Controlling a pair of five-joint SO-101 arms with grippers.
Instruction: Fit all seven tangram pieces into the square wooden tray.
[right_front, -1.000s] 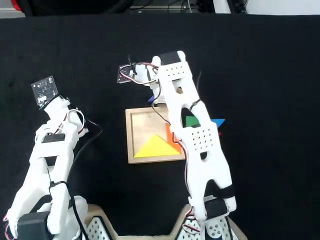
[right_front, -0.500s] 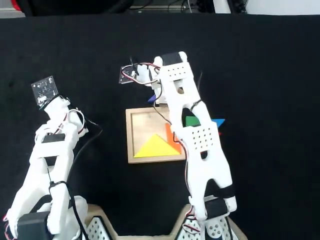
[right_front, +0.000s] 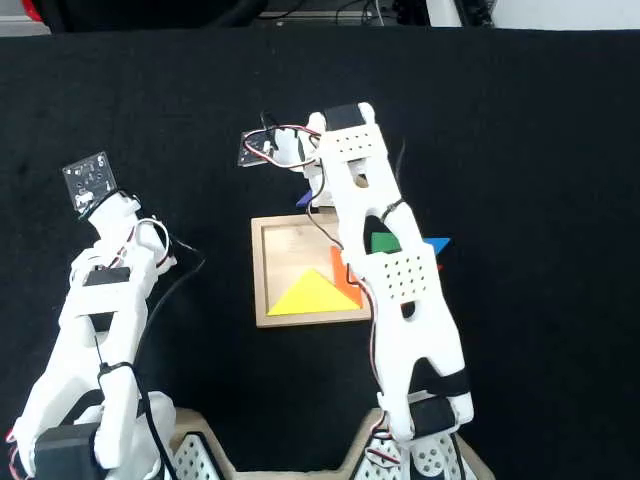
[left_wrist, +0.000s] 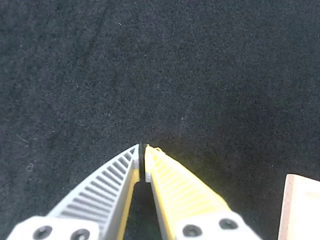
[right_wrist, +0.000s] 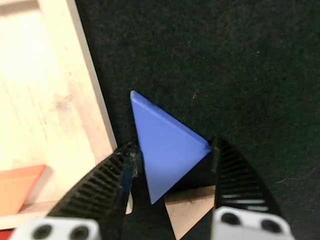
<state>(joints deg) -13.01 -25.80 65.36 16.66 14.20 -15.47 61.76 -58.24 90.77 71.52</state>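
Black cloth worktop, near to far: square wooden tray holding a yellow triangle and an orange piece; left claw closed, tips together, over bare cloth beside the tray; right claw open around a blue triangle just outside the tray's far rim; cables behind the rear edge.

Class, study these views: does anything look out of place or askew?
The dark blue triangular piece is outside the square wooden tray, just past its rim over the black cloth, between the open jaws of the right gripper rather than fitted inside.
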